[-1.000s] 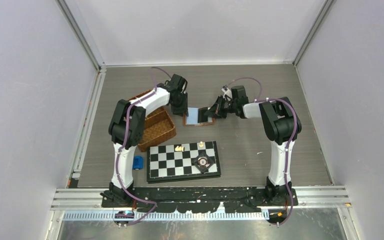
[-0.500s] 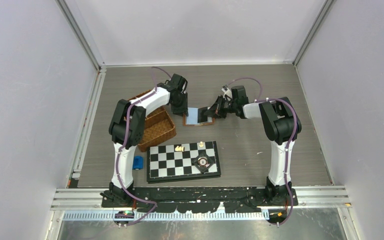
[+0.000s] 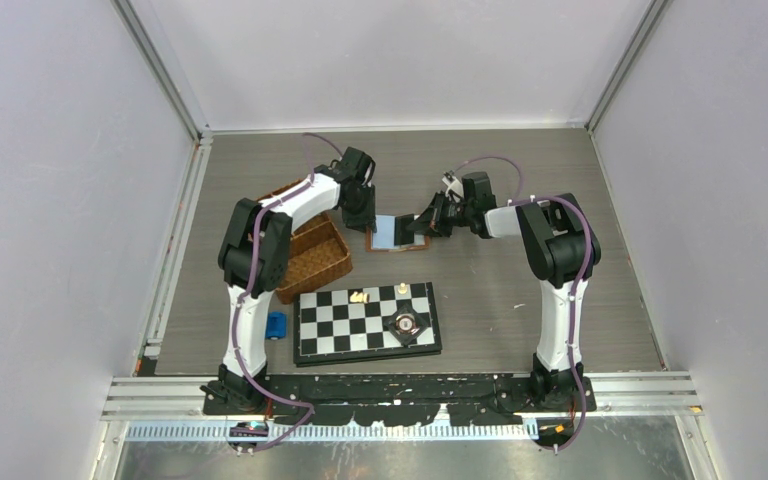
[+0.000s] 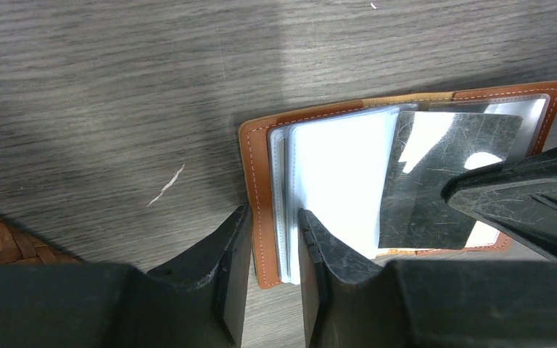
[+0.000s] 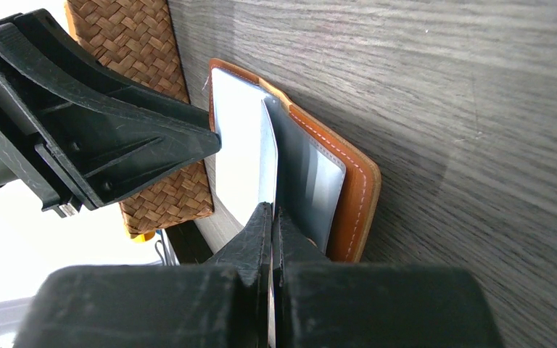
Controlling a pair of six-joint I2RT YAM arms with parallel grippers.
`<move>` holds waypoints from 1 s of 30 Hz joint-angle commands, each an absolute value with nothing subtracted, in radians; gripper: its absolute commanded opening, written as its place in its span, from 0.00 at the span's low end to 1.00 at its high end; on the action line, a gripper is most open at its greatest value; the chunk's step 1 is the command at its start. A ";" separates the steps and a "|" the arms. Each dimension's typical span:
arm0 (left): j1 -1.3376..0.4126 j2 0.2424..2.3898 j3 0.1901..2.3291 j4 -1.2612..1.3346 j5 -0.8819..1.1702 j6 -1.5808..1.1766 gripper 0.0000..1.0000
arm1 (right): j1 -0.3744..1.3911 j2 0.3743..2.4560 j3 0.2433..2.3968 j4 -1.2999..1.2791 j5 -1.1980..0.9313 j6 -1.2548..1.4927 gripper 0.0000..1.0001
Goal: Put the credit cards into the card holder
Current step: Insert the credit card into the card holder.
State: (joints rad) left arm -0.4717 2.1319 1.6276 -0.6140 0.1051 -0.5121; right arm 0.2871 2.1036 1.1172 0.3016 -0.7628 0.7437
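Left gripper point(image 4: 272, 217) clamps the card holder point(image 4: 254, 167) edge; right gripper point(image 5: 270, 210), pinching 1 credit card point(image 5: 267, 152), might buckle it against a sleeve point(image 4: 333, 181)

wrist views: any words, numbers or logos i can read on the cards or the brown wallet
None readable.
The tan-brown leather card holder shows only pale stitching.
Its white inner sleeves are blank.
The glossy scratched card shows only glare and scratches.
The black-and-white chessboard carries no legible marks in the top view.
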 commanded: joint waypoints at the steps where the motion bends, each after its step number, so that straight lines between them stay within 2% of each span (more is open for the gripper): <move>1: -0.477 2.168 1.638 -0.660 0.097 -0.493 0.30 | 0.307 2.132 1.109 0.316 -0.762 0.732 0.00; 20: -0.477 2.171 1.649 -0.665 0.107 -0.492 0.29 | 0.334 2.139 1.133 0.254 -0.745 0.686 0.00; 30: -0.477 2.174 1.649 -0.666 0.114 -0.495 0.29 | 0.334 2.145 1.086 0.413 -0.721 0.827 0.01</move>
State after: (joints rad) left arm -0.4683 2.1357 1.6398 -0.6384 0.1043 -0.5106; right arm 0.2996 2.1082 1.1137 0.3222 -0.7536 0.7631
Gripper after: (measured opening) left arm 0.295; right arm 0.024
